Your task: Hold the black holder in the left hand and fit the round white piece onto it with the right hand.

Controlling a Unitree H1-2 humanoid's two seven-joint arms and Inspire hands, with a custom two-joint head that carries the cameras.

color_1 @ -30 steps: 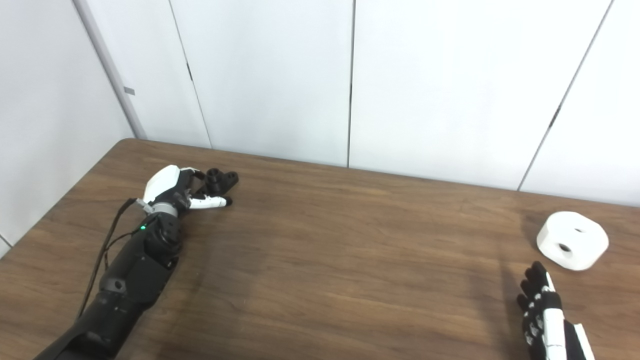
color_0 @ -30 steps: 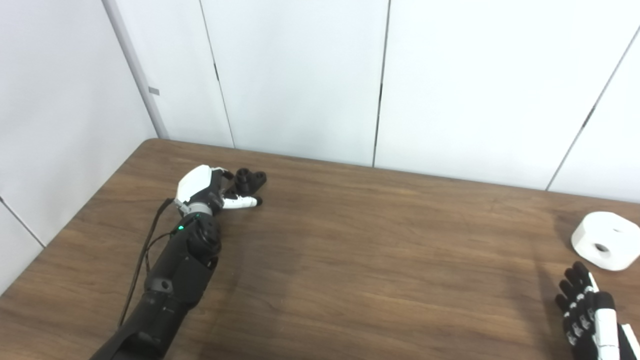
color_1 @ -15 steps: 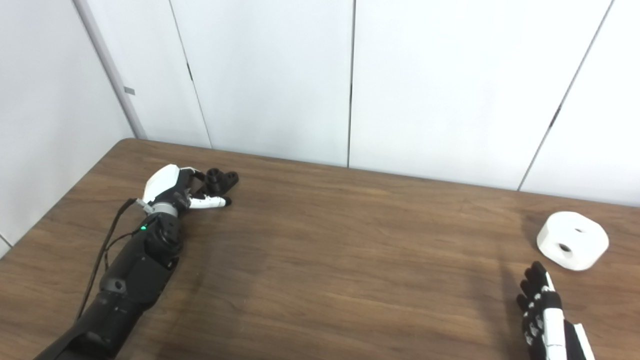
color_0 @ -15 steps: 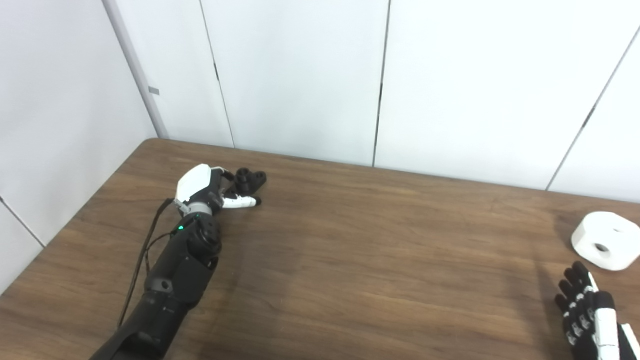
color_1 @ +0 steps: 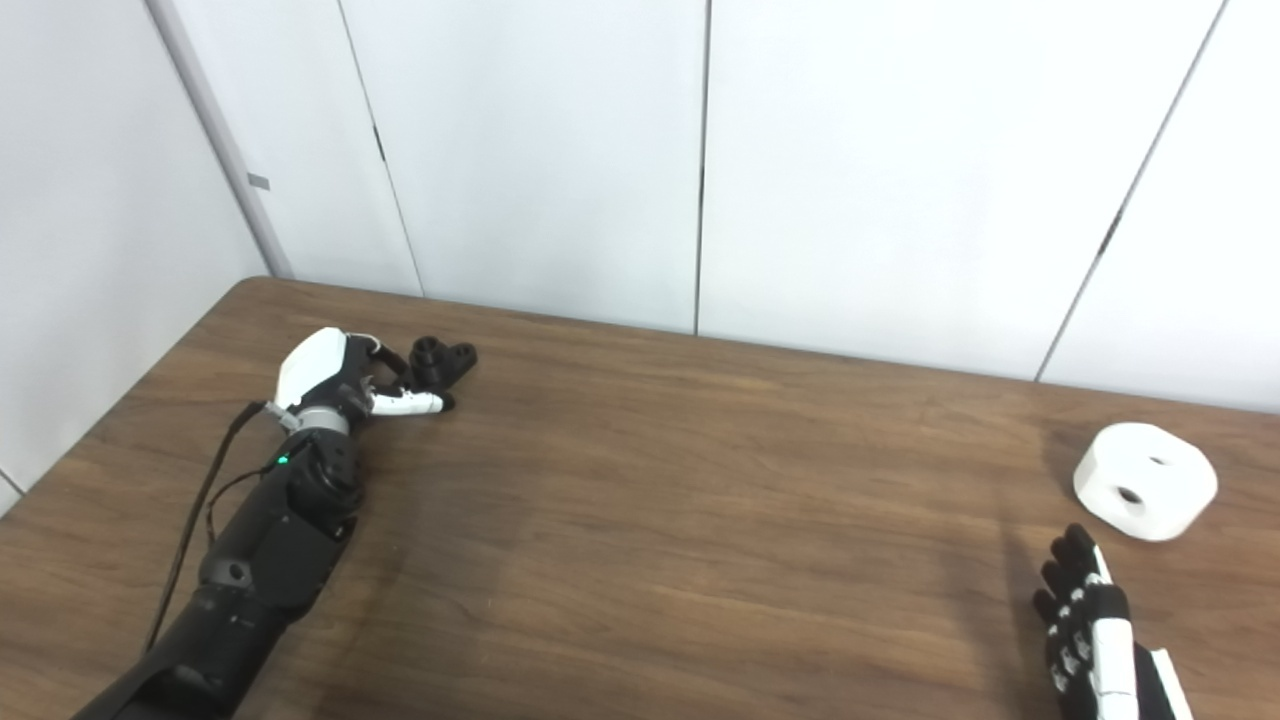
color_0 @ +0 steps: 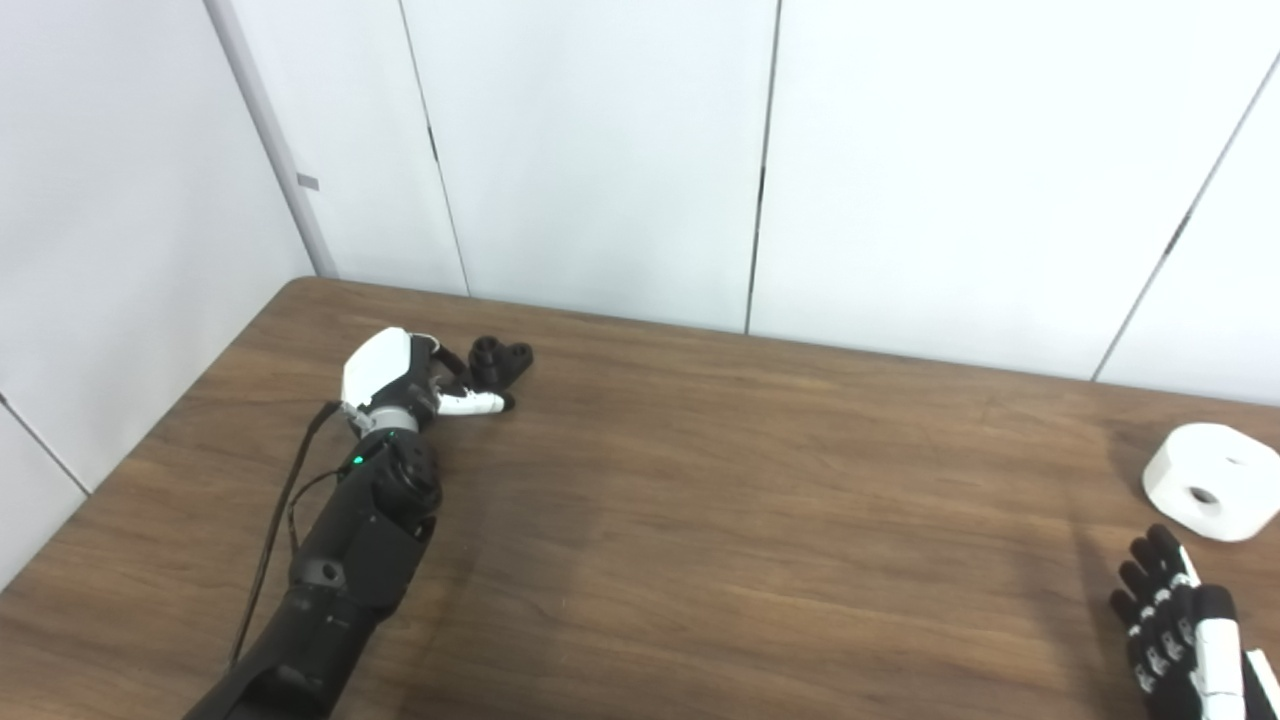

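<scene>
**Holder at the far left, white piece at the far right**

White wall panels with dark seams stand behind a brown wood-grain table (color_0: 700, 520), which fills the lower part of both views.

On the left, the left hand (color_0: 400, 375) lies low on the tabletop near the far left corner, its white back turned up and its black forearm running down to the bottom edge, a thin cable looping beside it. Its fingers (color_0: 470, 404) reach out toward the black holder (color_0: 500, 358); one white finger lies along the near side of the holder, and darker fingers curl toward it from the left. The hand is partly spread and whether it touches the holder or has any grip on it cannot be told. The holder sits on the table, a small dark part with round bosses on top.

At the bottom right corner the right hand (color_1: 1095, 630) hovers over the table with fingers straight and a little apart, holding nothing. Just beyond its fingertips, apart from them, the round white piece (color_1: 1145, 480) rests on the table, showing two small holes.
</scene>
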